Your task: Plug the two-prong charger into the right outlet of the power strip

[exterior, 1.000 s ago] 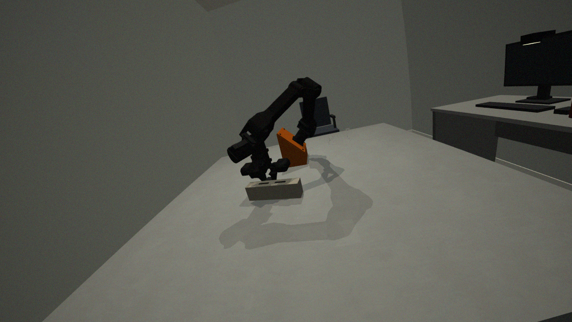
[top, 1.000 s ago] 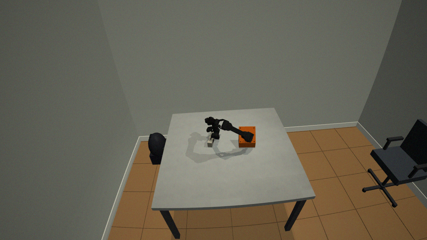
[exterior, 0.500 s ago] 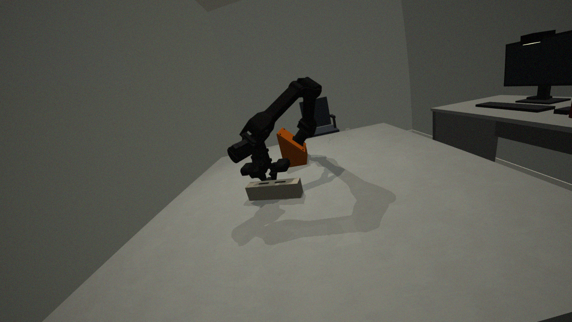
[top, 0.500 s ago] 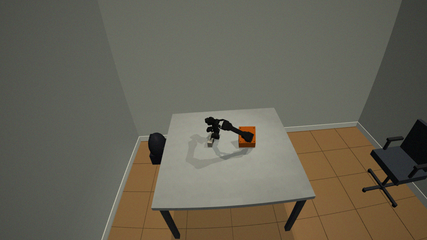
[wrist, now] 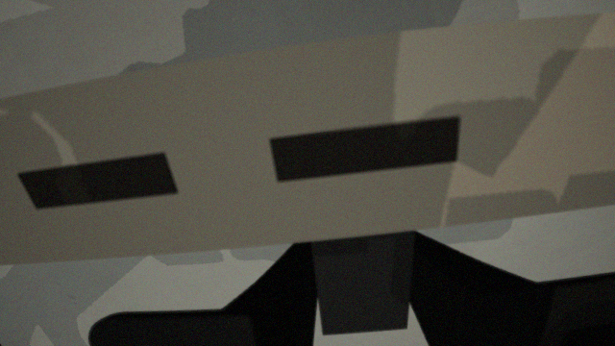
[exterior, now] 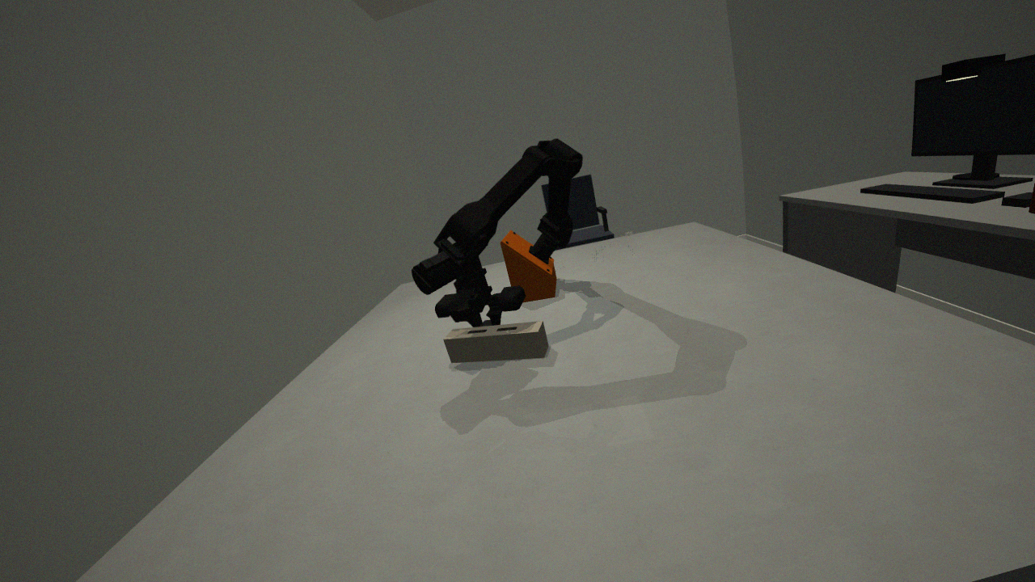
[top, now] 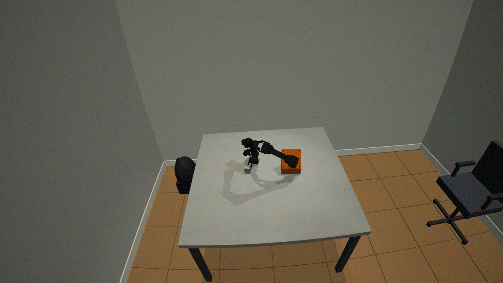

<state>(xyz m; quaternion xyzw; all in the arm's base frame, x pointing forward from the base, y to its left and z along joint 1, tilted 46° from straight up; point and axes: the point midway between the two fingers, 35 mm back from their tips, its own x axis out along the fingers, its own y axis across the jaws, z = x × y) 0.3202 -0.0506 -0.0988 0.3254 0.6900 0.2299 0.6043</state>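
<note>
- Clamping the charger [wrist: 362, 284], your gripper [wrist: 360, 288] has its jaws closed on the dark body, which shows in the wrist view as a grey block between the two black fingers.
- You cannot see the prongs in any view; they are hidden under the body, so you are judging their alignment blind.
- Your charger hangs low over the near edge of the power strip [exterior: 496, 342], with the right outlet [wrist: 365, 148] just beyond it in the wrist view and the left outlet [wrist: 98, 180] well off to one side.
- Watch the strip's slant across the wrist view: if that is a real twist between prongs and slot, one prong likely reaches the shutter first and it stays locked.
- Expect the light strip to slide or tip on the table [top: 274, 211] if you press off-centre, since nothing visible holds it down.
- Push too hard against a closed shutter and the charger may pivot or slip in the fingers, spoiling the straight entry.
- Mind the arm [exterior: 506, 195], reaching well out from its orange base [exterior: 531, 273]; a long downward stroke may bend into an arc rather than a straight line.
</note>
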